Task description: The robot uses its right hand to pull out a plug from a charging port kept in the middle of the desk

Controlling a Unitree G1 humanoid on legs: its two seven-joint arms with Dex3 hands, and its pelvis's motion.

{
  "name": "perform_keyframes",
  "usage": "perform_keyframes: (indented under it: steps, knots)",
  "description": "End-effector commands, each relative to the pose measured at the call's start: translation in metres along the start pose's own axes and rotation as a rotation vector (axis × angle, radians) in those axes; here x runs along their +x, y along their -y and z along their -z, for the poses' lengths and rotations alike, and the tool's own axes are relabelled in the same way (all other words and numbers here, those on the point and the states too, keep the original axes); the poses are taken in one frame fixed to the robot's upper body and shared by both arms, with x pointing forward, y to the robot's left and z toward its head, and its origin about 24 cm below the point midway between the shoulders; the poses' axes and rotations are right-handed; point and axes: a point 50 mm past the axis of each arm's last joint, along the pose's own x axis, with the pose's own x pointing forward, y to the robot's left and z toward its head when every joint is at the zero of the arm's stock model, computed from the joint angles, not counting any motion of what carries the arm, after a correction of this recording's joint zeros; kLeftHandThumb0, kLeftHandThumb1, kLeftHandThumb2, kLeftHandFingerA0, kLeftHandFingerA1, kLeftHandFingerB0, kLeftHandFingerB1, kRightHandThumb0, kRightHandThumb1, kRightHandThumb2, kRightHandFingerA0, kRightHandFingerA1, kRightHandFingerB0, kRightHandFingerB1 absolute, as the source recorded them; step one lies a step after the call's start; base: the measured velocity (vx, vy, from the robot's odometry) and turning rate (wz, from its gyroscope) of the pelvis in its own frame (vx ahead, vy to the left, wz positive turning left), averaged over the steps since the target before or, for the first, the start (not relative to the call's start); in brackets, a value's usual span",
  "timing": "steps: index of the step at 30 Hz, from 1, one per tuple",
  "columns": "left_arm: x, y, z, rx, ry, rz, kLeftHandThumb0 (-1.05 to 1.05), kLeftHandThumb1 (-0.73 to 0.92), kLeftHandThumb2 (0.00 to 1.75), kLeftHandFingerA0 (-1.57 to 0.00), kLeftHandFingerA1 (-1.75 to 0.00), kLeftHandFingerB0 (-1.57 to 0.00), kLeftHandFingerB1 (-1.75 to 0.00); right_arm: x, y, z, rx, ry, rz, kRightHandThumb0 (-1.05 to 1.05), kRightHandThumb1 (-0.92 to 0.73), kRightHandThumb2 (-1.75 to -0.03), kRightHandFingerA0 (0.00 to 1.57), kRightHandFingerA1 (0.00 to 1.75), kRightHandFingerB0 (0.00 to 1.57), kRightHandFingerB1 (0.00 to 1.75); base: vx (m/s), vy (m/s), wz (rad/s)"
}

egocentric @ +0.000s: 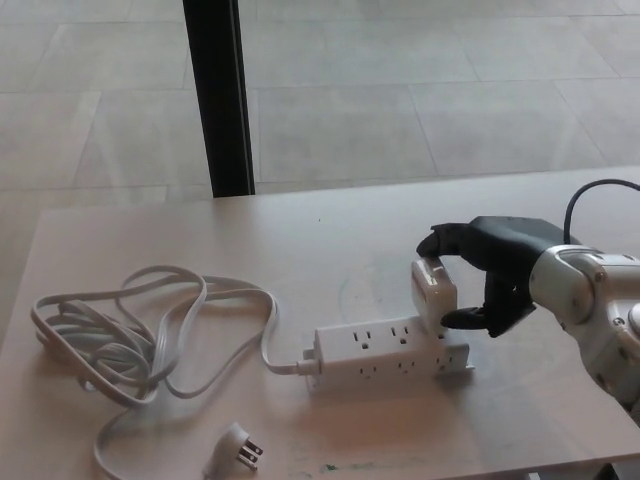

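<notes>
A white power strip is positioned on the desk, toward the near edge and right of the middle, with its long axis running roughly left to right. Two rows of outlets are visible on it, one on the top face and one on the front face. A white plug adapter is seated at the right end of the strip and stands tilted, its top leaning toward the left. Whether its prongs are fully inserted cannot be determined.

The right hand enters from the right edge of the desk and is closed around the plug adapter: two black fingers are curled over its top, and the thumb is pressed against its lower right side. A silver wrist section follows behind the hand, and a black cable arcs above it.

A white cord leaves the left end of the strip and lies in loose loops across the left half of the desk. Its pronged plug rests free near the near edge, left of the strip and apart from it.

A black post stands beyond the far edge of the desk, on a tiled floor.

The left hand is not in view.
</notes>
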Motion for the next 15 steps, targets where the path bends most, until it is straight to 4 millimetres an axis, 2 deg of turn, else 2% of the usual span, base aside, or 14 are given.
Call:
perform_keyframes:
  steps: [1,2,4,7,8,9,12,13,14,15]
  knots:
    - [0.0,-0.001,-0.002,0.017,0.026,-0.002,-0.73,0.67,0.61,-0.81,-0.6,-0.71,-0.46,-0.003,-0.017,0.001,-0.088,0.008,-0.072,-0.32,-0.58,-0.57,0.89,1.58,0.96,0.6,0.0,0.0,0.0]
    - [0.0,-0.001,-0.002,0.026,0.022,-0.004,-0.73,0.69,0.61,-0.8,-0.57,-0.7,-0.45,-0.003,-0.019,0.005,-0.115,0.003,-0.056,-0.27,-0.56,-0.65,0.89,1.53,0.96,0.73,0.0,0.0,0.0]
    - [0.0,-0.001,-0.002,0.028,0.024,-0.002,-0.73,0.7,0.62,-0.81,-0.58,-0.7,-0.45,-0.004,-0.02,0.007,-0.113,0.001,-0.051,-0.3,-0.54,-0.68,0.89,1.54,0.94,0.74,0.0,0.0,0.0]
    - [-0.001,-0.001,-0.002,0.018,0.029,-0.002,-0.76,0.72,0.63,-0.79,-0.58,-0.66,-0.44,-0.004,-0.028,0.011,-0.12,-0.004,-0.033,-0.23,-0.49,-0.85,0.86,1.65,0.89,0.82,0.0,0.0,0.0]
    - [-0.001,-0.001,-0.002,0.019,0.028,-0.001,-0.78,0.73,0.63,-0.79,-0.58,-0.66,-0.43,-0.003,-0.03,0.01,-0.125,-0.005,-0.031,-0.25,-0.5,-0.85,0.85,1.64,0.88,0.79,0.0,0.0,0.0]
    - [0.0,-0.001,-0.002,0.01,0.025,-0.001,-0.78,0.75,0.63,-0.77,-0.56,-0.65,-0.42,-0.003,-0.034,0.008,-0.129,-0.004,-0.032,-0.29,-0.54,-0.8,0.86,1.66,0.9,0.68,0.0,0.0,0.0]
    - [0.0,0.001,-0.001,0.005,0.02,0.0,-0.79,0.76,0.64,-0.78,-0.57,-0.66,-0.43,-0.004,-0.038,0.007,-0.132,-0.004,-0.029,-0.31,-0.54,-0.79,0.87,1.65,0.86,0.65,0.0,0.0,0.0]
    - [0.0,0.001,-0.002,0.013,0.023,0.002,-0.8,0.77,0.64,-0.78,-0.58,-0.66,-0.43,-0.005,-0.04,0.007,-0.131,-0.008,-0.031,-0.31,-0.56,-0.77,0.85,1.67,0.88,0.78,0.0,0.0,0.0]
    - [0.0,0.0,-0.002,0.006,0.02,-0.002,-0.79,0.79,0.64,-0.79,-0.58,-0.66,-0.43,-0.004,-0.042,0.003,-0.129,-0.008,-0.041,-0.31,-0.59,-0.76,0.84,1.67,0.86,0.7,0.0,0.0,0.0]
    - [0.0,0.0,-0.003,0.021,0.021,-0.006,-0.79,0.81,0.65,-0.79,-0.59,-0.66,-0.44,-0.002,-0.046,0.0,-0.13,-0.01,-0.04,-0.3,-0.6,-0.74,0.86,1.67,0.85,0.69,0.0,0.0,0.0]
